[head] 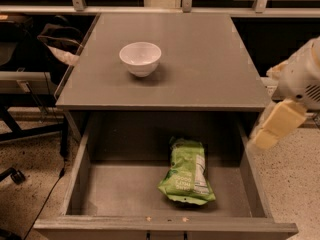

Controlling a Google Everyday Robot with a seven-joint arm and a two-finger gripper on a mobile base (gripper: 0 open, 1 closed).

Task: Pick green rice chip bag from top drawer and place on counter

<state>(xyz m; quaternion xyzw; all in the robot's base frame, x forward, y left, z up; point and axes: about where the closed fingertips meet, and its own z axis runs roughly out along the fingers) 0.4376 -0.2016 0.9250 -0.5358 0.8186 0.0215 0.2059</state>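
Observation:
The green rice chip bag lies flat on the floor of the open top drawer, right of the middle, with its white label panel facing up. The grey counter is the cabinet's top above the drawer. My gripper hangs at the right edge of the view, outside the drawer's right wall and above counter height, well apart from the bag. It holds nothing.
A white bowl stands on the counter's left half. Dark chairs and cables stand left of the cabinet. A window rail runs behind the counter. Speckled floor lies to the right.

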